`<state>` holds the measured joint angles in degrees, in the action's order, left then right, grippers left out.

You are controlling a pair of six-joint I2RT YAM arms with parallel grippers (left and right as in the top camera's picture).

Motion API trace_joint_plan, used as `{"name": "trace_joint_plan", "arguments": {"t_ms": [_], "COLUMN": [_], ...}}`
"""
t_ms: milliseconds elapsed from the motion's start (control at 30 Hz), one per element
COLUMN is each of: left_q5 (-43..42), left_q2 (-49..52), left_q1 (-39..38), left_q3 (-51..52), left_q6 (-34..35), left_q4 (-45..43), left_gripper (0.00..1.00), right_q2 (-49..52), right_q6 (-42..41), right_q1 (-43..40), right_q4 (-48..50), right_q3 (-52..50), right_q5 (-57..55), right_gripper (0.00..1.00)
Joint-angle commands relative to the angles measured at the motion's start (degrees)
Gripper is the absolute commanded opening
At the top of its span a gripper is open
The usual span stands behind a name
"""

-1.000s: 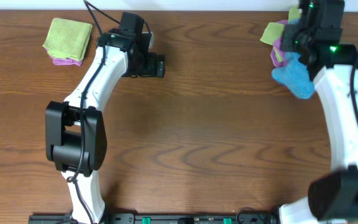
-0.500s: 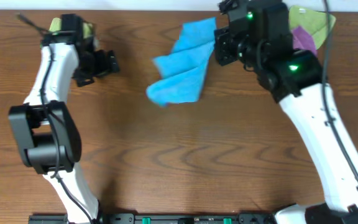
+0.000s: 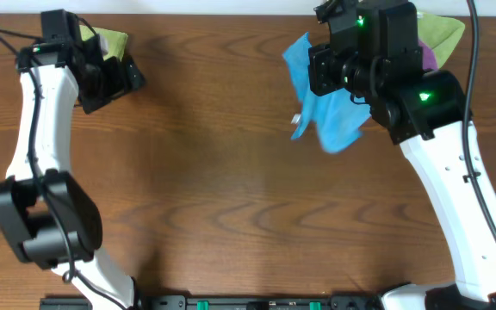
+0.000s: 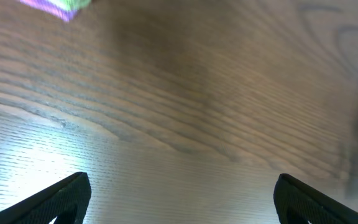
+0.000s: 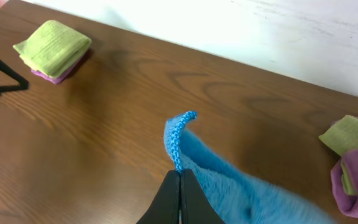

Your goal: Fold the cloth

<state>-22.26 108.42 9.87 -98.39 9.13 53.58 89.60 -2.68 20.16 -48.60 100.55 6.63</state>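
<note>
The lime-green square microfibre towel [image 3: 110, 40] lies folded on a purple folded cloth [image 5: 47, 76] at far left, apparently stacked aside as finished. Beside it the left gripper [image 4: 182, 198] hovers, jaws wide apart and empty. The right gripper [image 5: 180, 186] pinches the hem of the bright blue cloth [image 3: 330, 116], holding it raised so that it hangs free.

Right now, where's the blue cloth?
In the overhead view the blue cloth is at the back right of the table, pinched in the right gripper, just left of the green-and-purple bundle.
</note>
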Motion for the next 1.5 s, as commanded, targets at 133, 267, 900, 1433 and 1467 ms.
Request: {"name": "trace_joint_plan", "arguments": {"t_ms": [133, 267, 900, 1433, 1467], "left_q5": [0.8, 0.9, 1.5, 1.9, 1.9], "left_q2": [0.0, 0.0, 0.0, 0.0, 0.0], "left_q1": [-0.9, -1.6, -2.1, -2.1, -2.1], "left_q3": [-0.3, -0.3, -0.3, -0.3, -0.3], "left_q6": [-1.8, -3.2, -3.4, -3.8, -3.8], "left_q4": [0.2, 0.2, -4.5, -4.5, -4.5], "left_gripper": [0.95, 0.95, 0.96, 0.95, 0.95], "right_q2": [3.1, 3.7, 14.4, 25.5, 25.7], "right_q6": [-3.0, -4.4, -5.7, -9.4, -9.8], "right_q1": [-3.2, -10.1, -23.9, -25.3, -25.5], "right_q4": [-5.0, -5.5, 7.2, 7.0, 6.3], "right_q3": [0.4, 0.4, 0.4, 0.4, 0.4], "right_q5": [-16.8, -20.4, -16.1, -25.5, -25.5], "right_gripper": [0.01, 0.01, 0.01, 0.01, 0.01]}}
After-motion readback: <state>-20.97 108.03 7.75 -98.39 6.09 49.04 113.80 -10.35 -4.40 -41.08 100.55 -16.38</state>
